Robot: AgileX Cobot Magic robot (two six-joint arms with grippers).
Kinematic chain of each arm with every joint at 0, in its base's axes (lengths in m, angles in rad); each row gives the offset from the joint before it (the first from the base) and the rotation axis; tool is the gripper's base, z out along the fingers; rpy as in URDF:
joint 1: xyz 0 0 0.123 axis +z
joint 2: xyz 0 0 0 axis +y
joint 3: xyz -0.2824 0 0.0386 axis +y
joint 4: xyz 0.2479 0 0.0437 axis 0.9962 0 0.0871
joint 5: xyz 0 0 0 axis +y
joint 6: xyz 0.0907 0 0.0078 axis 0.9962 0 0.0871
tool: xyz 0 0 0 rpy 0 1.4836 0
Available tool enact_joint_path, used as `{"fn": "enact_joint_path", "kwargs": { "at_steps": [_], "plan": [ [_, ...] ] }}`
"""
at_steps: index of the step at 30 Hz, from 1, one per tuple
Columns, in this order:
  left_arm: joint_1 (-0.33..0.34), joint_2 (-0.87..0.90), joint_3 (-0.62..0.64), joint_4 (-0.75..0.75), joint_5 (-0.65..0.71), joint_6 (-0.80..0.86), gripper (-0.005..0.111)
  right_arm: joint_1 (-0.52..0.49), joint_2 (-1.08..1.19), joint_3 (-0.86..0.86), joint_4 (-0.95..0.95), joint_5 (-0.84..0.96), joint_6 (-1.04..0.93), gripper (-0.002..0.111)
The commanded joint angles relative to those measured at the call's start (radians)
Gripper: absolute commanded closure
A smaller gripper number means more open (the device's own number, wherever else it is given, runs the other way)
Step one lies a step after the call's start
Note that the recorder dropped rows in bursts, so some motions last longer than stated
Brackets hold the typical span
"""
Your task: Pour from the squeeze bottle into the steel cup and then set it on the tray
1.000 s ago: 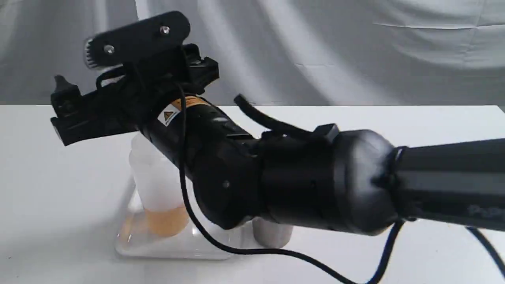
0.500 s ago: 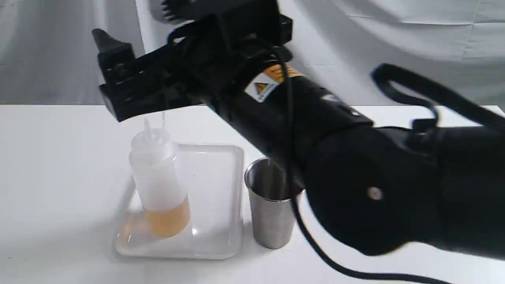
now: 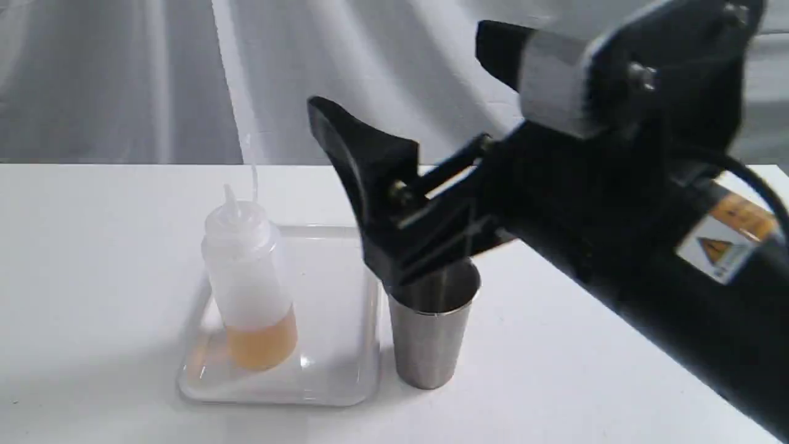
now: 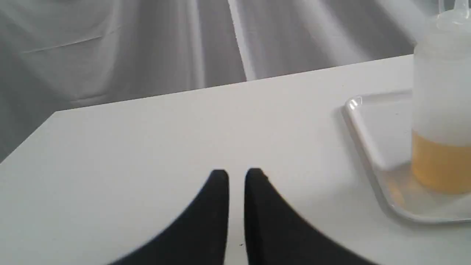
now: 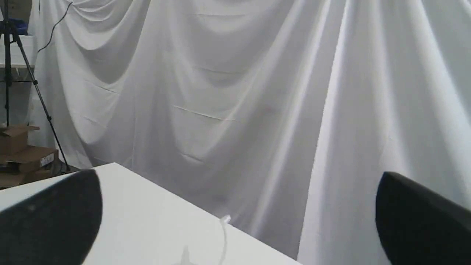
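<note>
The squeeze bottle (image 3: 246, 283) stands upright on the white tray (image 3: 277, 394), with amber liquid in its lower part and its thin cap strap sticking up. The steel cup (image 3: 428, 339) stands on the table just right of the tray. My right gripper (image 3: 404, 74) hangs open and empty above the cup, up and to the right of the bottle. In the right wrist view its fingers (image 5: 55, 213) are spread wide, and only the cap strap (image 5: 224, 228) shows. My left gripper (image 4: 236, 173) is shut and empty, low over bare table, apart from the bottle (image 4: 441, 110) and tray (image 4: 360, 125).
The white table (image 3: 616, 382) runs to a grey draped curtain (image 3: 154, 80) behind. The thick black right arm (image 3: 678, 277) crosses the right side above the table. A tripod (image 5: 22, 62) and cardboard boxes (image 5: 22, 154) stand beyond the table's far corner.
My right arm has lifted off the bottle and pulled back to the right, open. The bottle stays standing on the tray, and the cup is in plain sight again.
</note>
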Motion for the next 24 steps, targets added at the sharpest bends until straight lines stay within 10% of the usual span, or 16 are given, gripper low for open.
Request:
{"fn": "enact_joint_path", "kwargs": {
  "at_steps": [1,13,24],
  "plan": [
    [0.000,-0.003,0.004,0.000,-0.007,-0.002,0.098,0.002,-0.090,0.084,-0.003,-0.011,-0.027,0.011],
    [0.000,-0.003,0.004,0.000,-0.007,-0.002,0.098,0.002,-0.341,0.266,-0.017,-0.003,-0.028,0.108],
    [0.000,-0.003,0.004,0.000,-0.007,-0.002,0.098,0.002,-0.407,0.370,-0.008,0.088,-0.036,0.108]
  ]
}}
